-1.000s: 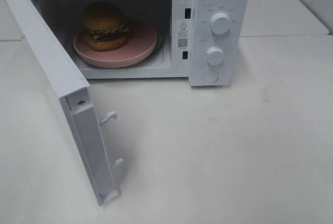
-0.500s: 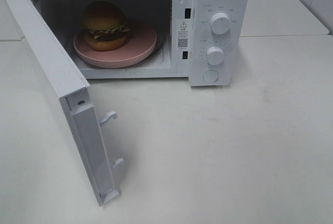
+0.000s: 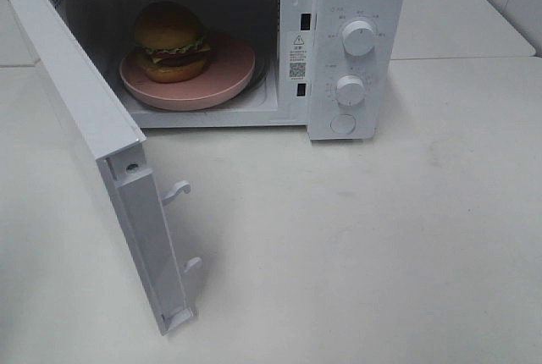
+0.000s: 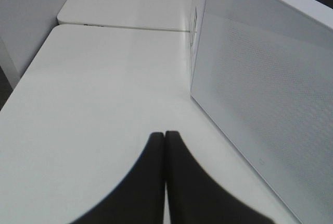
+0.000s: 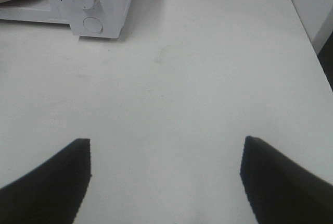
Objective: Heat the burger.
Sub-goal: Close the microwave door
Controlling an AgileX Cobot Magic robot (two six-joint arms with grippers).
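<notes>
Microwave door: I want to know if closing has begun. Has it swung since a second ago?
No. The microwave door stands wide open at the same angle to the control panel.

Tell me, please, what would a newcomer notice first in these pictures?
The eye goes first to the white microwave at the back of the table, its door swung wide open on the left side. Inside it, the burger sits on a round pink plate. In the wrist views, the left gripper is shut near the door and the right gripper is open over the table.
</notes>
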